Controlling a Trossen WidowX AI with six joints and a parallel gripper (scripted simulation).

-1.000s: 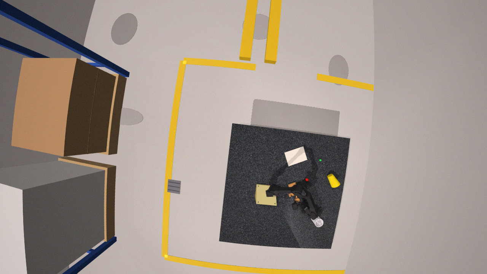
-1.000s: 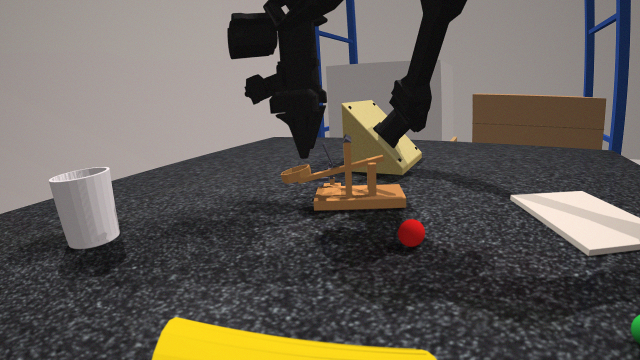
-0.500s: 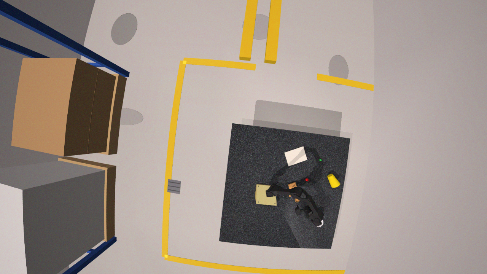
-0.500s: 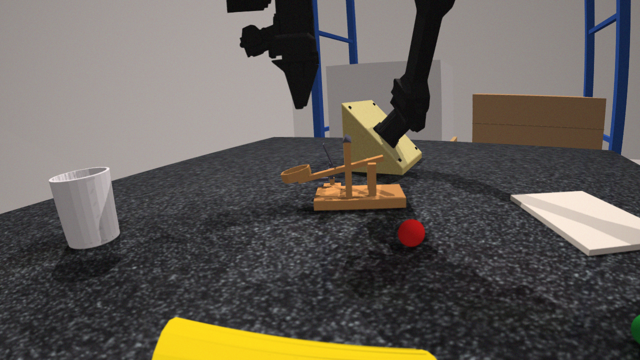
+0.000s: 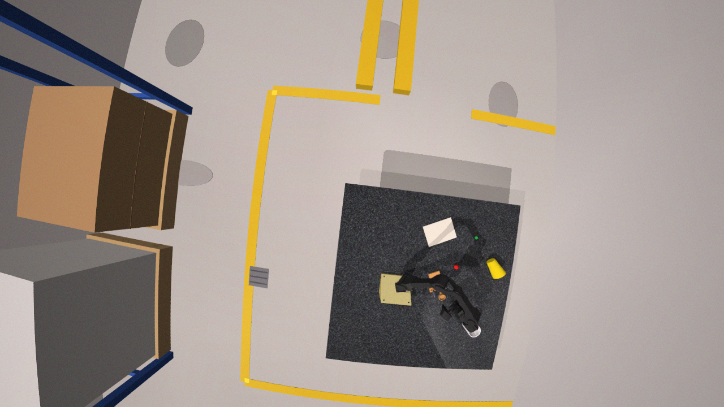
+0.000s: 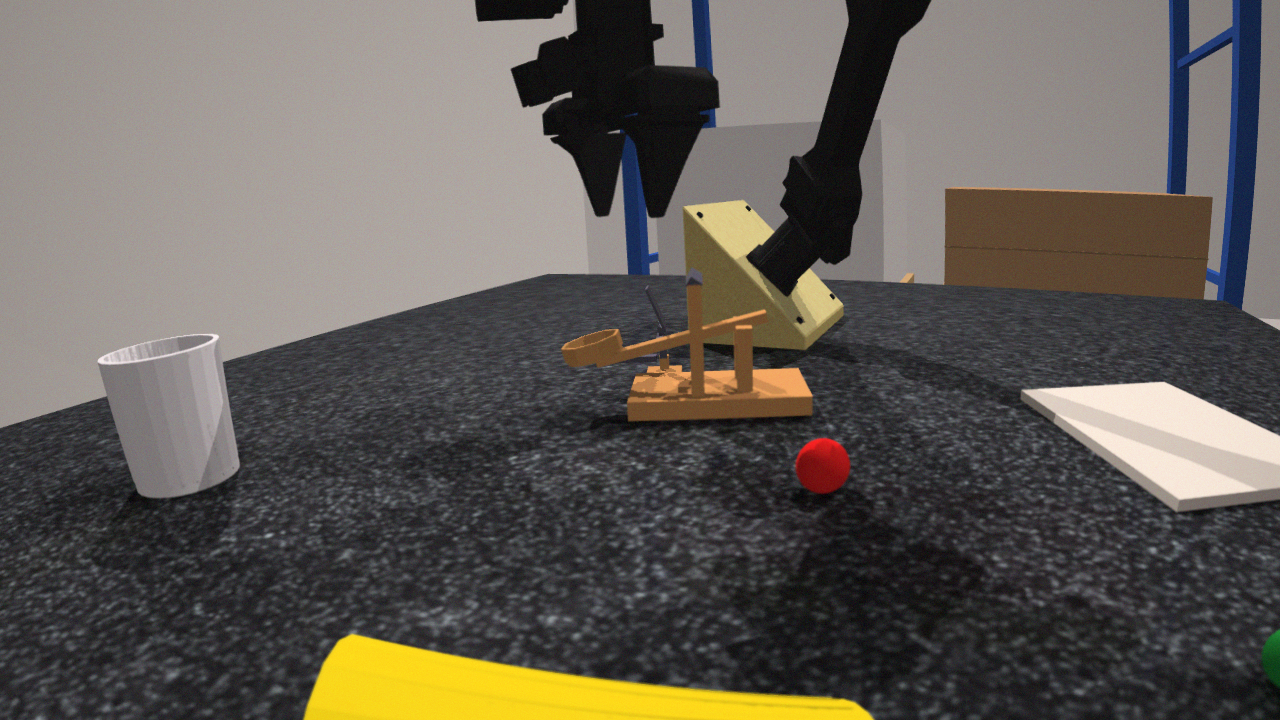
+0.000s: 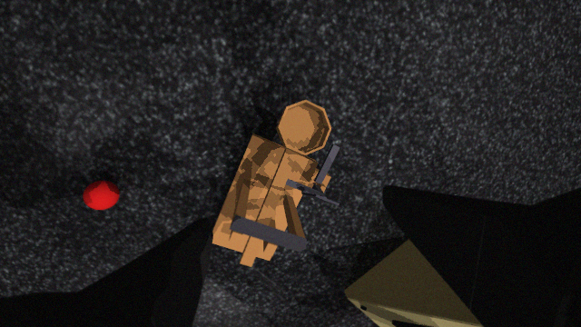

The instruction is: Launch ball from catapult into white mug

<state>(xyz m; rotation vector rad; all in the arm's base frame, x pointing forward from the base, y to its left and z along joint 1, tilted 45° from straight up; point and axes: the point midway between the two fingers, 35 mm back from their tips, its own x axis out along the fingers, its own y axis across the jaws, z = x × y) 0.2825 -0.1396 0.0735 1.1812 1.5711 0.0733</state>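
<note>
The wooden catapult [image 6: 716,394] [image 7: 264,194] [image 5: 434,273] stands mid-table, its arm lowered with the empty cup [image 6: 592,347] [image 7: 304,126] pointing toward the white mug [image 6: 170,413] [image 5: 473,331], which stands upright at the left. The red ball [image 6: 822,465] [image 7: 101,195] [image 5: 456,267] lies on the dark table [image 6: 447,537] just in front of the catapult's base, apart from it. My gripper [image 6: 629,212] [image 7: 300,210] is open and empty. It hangs well above the catapult's cup end and touches nothing.
A tan wedge block [image 6: 716,241] [image 7: 408,282] [image 5: 389,295] bearing the arm stands behind the catapult. A white slab [image 6: 1163,438] [image 5: 439,231] lies at the right, with a green ball [image 6: 1272,658] [image 5: 476,237] near it. A yellow cup [image 6: 537,689] [image 5: 496,268] lies at the front edge.
</note>
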